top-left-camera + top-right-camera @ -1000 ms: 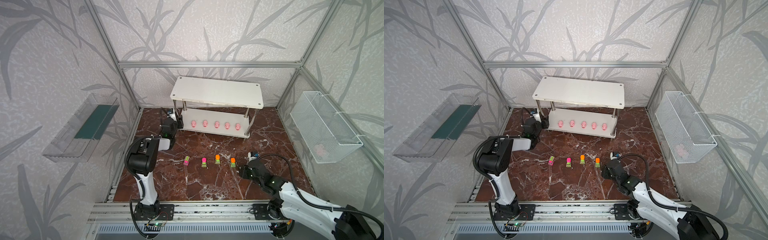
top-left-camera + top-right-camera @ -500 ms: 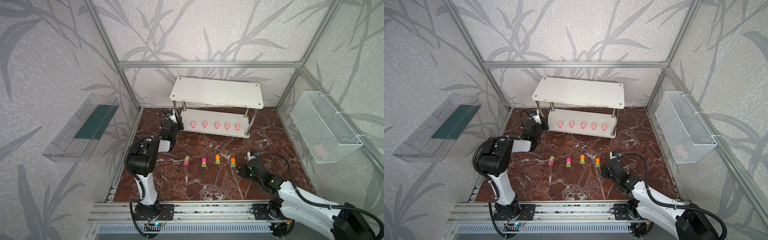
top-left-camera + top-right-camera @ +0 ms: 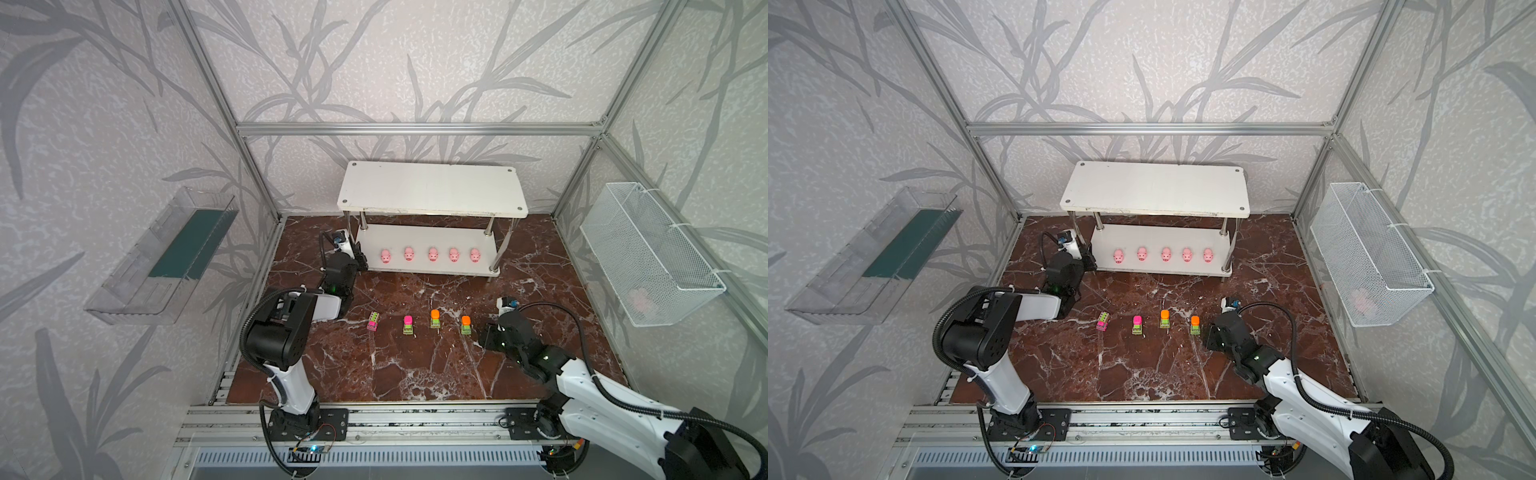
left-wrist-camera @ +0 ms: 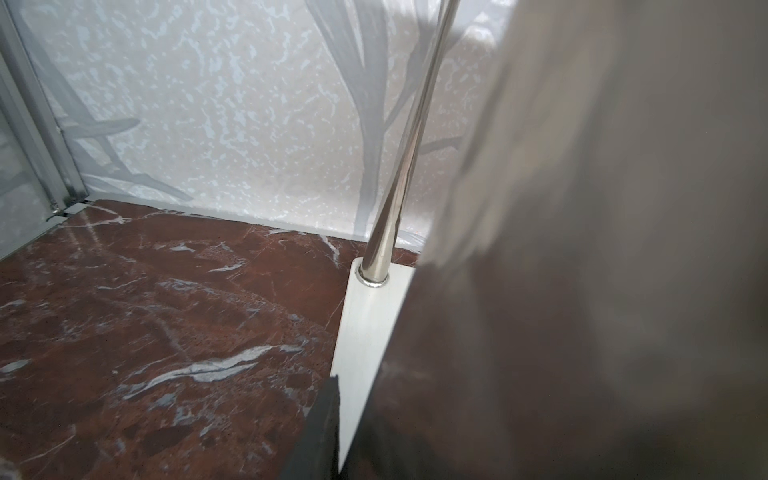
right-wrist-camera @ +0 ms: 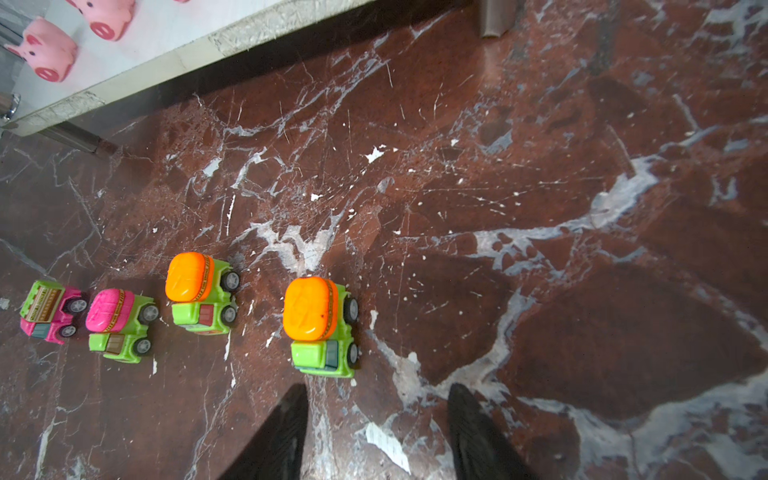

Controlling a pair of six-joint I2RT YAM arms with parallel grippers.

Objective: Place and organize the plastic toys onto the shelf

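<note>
The white two-tier shelf stands at the back. Several pink pigs line its lower board. Along the floor in front runs a row of toy cars: a pink-and-green one, a pink-topped one and two orange-topped ones. My left gripper is shut on the shelf's front left post. My right gripper is open and empty, low over the floor just right of the nearest orange-topped car.
A clear tray hangs on the left wall. A white wire basket on the right wall holds something pink. A chrome post rises from the board beside my left gripper. Aluminium frame posts edge the marble floor.
My left gripper has closed at the shelf's left end. The right arm and the toy cars have not visibly moved.
</note>
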